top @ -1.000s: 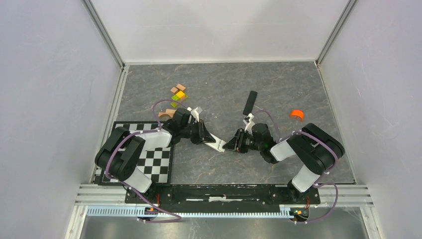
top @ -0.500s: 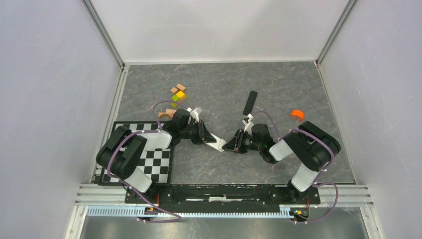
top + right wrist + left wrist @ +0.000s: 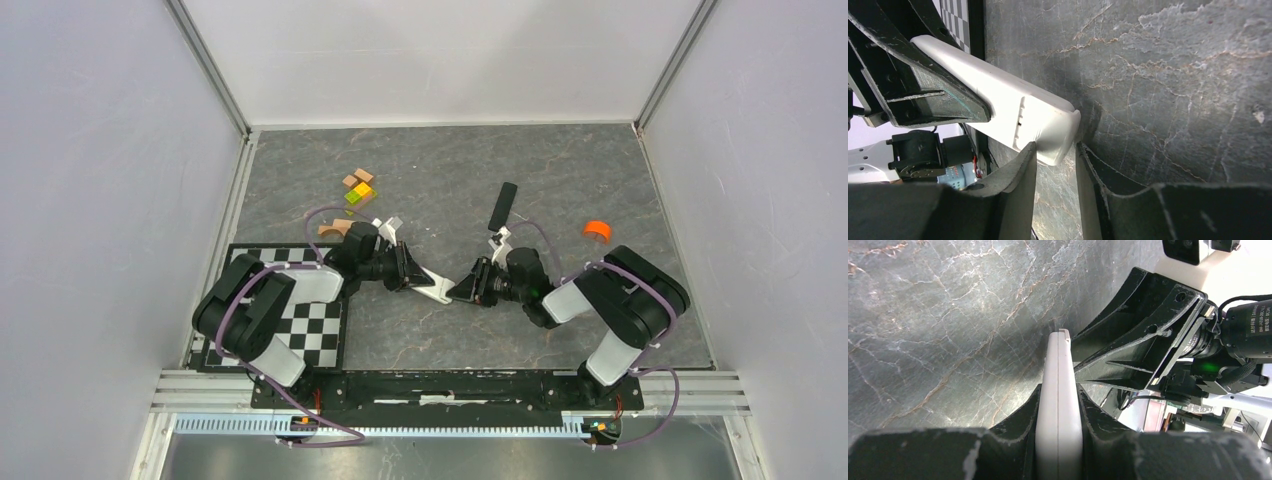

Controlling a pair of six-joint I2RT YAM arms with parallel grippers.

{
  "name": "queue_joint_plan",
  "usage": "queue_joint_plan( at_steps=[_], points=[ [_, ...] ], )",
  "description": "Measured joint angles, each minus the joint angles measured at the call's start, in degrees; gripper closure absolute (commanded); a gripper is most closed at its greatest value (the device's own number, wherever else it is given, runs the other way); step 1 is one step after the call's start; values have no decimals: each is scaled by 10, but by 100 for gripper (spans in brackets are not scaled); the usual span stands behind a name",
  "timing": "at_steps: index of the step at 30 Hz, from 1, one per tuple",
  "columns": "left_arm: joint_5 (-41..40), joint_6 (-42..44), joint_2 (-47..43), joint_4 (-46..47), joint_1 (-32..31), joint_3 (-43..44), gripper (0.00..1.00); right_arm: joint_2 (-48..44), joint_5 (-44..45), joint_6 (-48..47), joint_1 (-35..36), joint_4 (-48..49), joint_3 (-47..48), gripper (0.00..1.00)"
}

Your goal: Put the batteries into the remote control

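Left gripper (image 3: 1058, 405) clamps the remote (image 3: 1058, 360) edge-on, low over the desk (image 3: 923, 315), between the arms. Right gripper (image 3: 1056, 155) straddles its far end, narrowly parted; you cannot tell if it pinches. Expect a light, stiff, slick shell: grip its flat faces, not the edges.

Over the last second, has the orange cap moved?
No. The orange cap lies just where it was, at the same gap to the right of the black bar.
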Motion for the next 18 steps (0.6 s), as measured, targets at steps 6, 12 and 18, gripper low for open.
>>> queue_joint_plan(
  at_steps=[6, 12, 18],
  points=[
    [-4, -2, -17, -1, 1, 0, 98, -17, 15, 0, 0, 3, -5, 66],
    [-7, -11, -37, -1, 2, -2, 98, -30, 24, 6, -2, 38, -20, 63],
    [-10, -33, -66, 0, 3, -2, 98, -55, 36, 11, -4, 71, -36, 56]
  ],
)
